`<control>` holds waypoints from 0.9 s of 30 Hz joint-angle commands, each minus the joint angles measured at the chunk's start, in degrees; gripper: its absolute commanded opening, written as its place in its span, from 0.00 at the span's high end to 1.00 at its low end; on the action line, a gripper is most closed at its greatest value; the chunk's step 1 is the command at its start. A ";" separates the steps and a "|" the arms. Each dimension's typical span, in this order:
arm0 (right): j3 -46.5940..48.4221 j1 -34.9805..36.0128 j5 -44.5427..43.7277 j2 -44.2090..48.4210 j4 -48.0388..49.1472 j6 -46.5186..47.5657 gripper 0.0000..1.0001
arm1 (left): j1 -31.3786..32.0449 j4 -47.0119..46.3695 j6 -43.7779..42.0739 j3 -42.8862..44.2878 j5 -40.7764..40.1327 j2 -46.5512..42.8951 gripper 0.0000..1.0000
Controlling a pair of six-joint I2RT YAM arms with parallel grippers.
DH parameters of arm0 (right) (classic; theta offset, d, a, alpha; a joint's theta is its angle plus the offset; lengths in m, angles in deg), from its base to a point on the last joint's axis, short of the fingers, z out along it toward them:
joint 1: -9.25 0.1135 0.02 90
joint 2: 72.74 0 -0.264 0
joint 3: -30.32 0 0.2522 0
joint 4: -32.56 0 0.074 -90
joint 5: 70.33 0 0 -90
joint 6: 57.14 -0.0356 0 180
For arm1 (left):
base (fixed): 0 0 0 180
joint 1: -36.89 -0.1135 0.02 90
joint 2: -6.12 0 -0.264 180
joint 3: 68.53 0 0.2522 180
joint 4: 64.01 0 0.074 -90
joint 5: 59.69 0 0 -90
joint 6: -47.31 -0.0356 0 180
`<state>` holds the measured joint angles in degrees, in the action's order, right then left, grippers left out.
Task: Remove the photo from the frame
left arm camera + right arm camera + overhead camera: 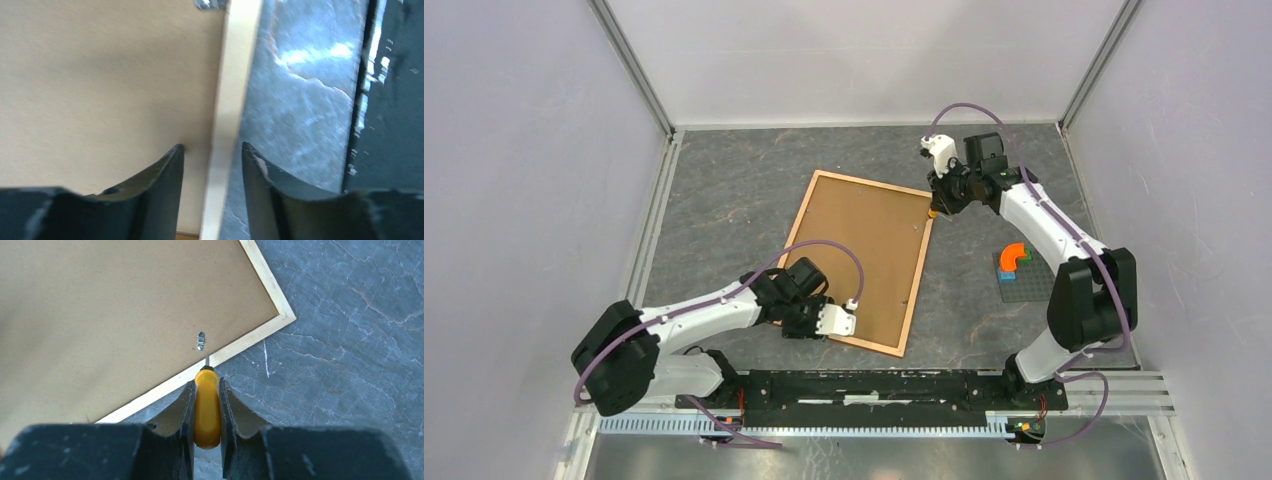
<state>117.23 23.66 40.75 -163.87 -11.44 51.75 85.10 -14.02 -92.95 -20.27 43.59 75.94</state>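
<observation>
Right pincer point(206, 384) pinches a yellow screwdriver point(206, 410), whose tip points at the metal clip point(200, 341) just ahead on the back of the frame point(240, 347). Left pincer point(212, 146) stands spread astride its near edge.

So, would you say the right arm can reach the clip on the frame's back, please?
Probably yes: the screwdriver in its jaws points at the clip on the frame, just short, nothing between.
</observation>
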 commanded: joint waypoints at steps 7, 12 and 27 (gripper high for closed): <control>5.57 0.09 -6.04 -7.64 5.48 -1.27 1.00 | 1.95 -10.74 6.96 2.07 -2.20 7.16 0.57; 6.33 0.98 -5.55 -9.30 6.24 -1.73 1.00 | 1.98 -10.83 7.88 2.10 -2.30 7.64 0.58; 6.41 2.95 -5.63 -11.00 5.76 -0.58 1.00 | 1.97 -11.11 8.34 2.92 -2.68 9.20 0.58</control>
<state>121.66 26.18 34.63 -173.99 -5.22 50.70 86.91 -22.21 -87.11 -17.21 41.12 82.21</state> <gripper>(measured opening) 0.223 0.420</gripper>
